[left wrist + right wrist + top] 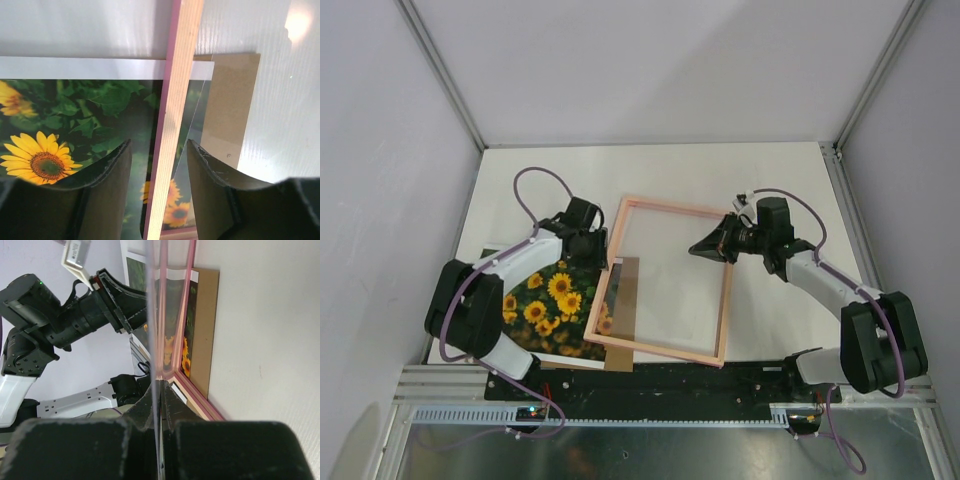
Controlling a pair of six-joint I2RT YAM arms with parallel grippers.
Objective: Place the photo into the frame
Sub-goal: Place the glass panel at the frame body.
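Top external: gripping clear sheet above frame (670, 208) with right tool (705, 247), clenched; straddling left rail with left tool (603, 252), released. Overlapping right edge of photo (545, 300), flat on desk (570, 170). Probably light, stiff, thin: pinch mid-rail, gently.

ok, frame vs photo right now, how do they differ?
The frame is tilted; the photo lies flat. The frame is a see-through outline and bigger; the photo is a solid sunflower print. Both are rectangular.

White tabletop (550, 165) between pale grey walls (380, 200)
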